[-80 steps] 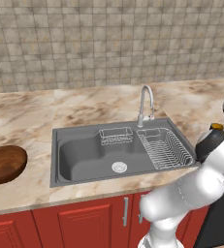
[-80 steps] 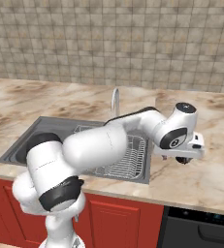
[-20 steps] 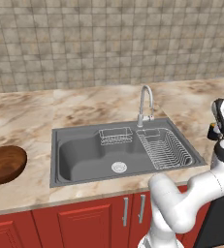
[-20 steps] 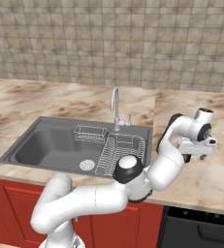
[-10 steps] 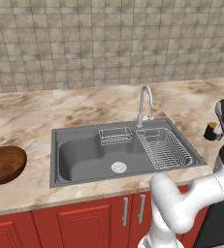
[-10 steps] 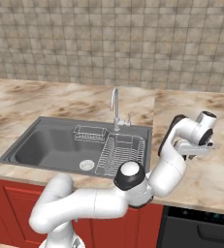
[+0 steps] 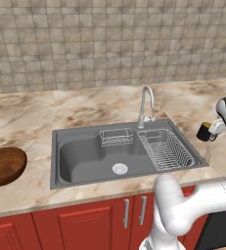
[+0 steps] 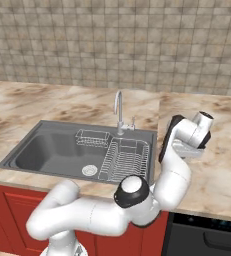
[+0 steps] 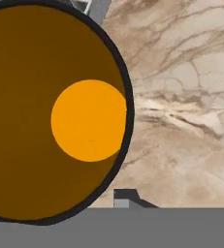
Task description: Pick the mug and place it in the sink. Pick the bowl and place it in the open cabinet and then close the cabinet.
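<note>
The pincer point(image 7: 210, 133) hangs low over the tabletop point(image 7: 85, 110) to the right of the sink point(image 7: 85, 156), right at the mug point(image 7: 204, 132), a small dark cup with an orange inside. In the hand view the mug's round mouth point(image 9: 50, 111) sits very close below the camera, with one dark fingertip point(image 9: 125, 196) just outside its rim; the other is hidden, but the jaws have pinched the wall and look drawn in close about it. The mug appears to be off the marble beside the basin, already lifted, so I judge the first step to be past the grasp and nothing finished. The sink holds its wire racks and no mug. The bowl point(image 7: 4, 166) sits untouched on the tabletop well to the left of the sink. Left to do: carry the mug into the basin, then fetch the bowl, put it in the cabinet and shut the doors.
</note>
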{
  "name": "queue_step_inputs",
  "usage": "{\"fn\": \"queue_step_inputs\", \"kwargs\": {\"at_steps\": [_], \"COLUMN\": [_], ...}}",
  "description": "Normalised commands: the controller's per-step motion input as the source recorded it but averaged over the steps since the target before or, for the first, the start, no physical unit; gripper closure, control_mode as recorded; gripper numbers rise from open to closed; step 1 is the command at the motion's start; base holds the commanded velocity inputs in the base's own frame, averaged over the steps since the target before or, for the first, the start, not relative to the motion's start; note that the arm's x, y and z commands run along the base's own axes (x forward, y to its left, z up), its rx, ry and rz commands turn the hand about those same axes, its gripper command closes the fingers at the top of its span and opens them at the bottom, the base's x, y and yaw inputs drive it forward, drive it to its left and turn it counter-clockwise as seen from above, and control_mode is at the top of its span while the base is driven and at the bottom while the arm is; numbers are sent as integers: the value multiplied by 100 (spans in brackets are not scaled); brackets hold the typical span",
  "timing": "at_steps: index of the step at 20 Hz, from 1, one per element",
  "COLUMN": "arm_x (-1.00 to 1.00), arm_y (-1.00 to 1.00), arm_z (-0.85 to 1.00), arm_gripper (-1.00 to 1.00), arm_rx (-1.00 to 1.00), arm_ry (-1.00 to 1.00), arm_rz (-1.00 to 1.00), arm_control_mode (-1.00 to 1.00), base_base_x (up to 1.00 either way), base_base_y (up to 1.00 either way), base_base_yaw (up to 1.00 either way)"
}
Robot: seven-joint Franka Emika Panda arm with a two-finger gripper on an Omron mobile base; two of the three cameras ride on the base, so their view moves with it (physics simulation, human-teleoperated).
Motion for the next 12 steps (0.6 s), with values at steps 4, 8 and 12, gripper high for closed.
{"fn": "queue_step_inputs", "kwargs": {"at_steps": [4,8,12], "arm_x": [-19,-23,-24], "arm_y": [47,82,99], "arm_z": [97,72,30], "arm_gripper": [100,100,100], "arm_rx": [-3,-2,-2], "arm_ry": [20,26,10], "arm_rz": [7,8,6], "arm_control_mode": [-100,-100,-100], "base_base_x": [0,0,0], "base_base_y": [0,0,0], "base_base_yaw": [0,0,0]}}
